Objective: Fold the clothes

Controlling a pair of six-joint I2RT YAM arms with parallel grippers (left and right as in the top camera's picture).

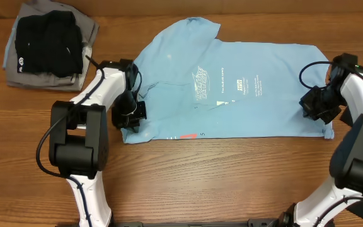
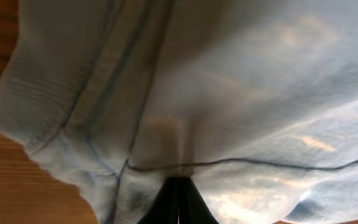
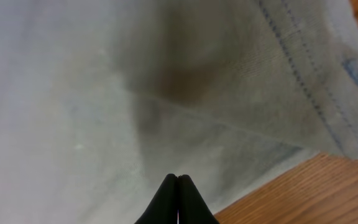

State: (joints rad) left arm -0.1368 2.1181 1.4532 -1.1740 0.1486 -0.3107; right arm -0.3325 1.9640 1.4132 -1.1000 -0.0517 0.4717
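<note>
Overhead: the shirt (image 1: 263,107) lies spread on the table (image 1: 200,183), with the left gripper (image 1: 131,115) at one end and the right gripper (image 1: 317,104) at the other, likely to lift both for a fold.

Left wrist: the fingers (image 2: 169,205) are pressed together, pinching cloth.

Right wrist: the fingers (image 3: 166,200) are shut, empty, above the shirt near its hem.

Left arm: I stand it up from my base and bend it in toward the left end of the T-shirt (image 1: 244,104).
Left gripper (image 1: 133,114): my fingers (image 2: 168,202) are pressed together, pinching cloth at the T-shirt's near-left corner.
Right arm: I bend it in at the T-shirt's right end.
Right gripper (image 1: 315,104): my fingers (image 3: 166,202) are closed, empty, above the cloth by the T-shirt's right hem.
</note>
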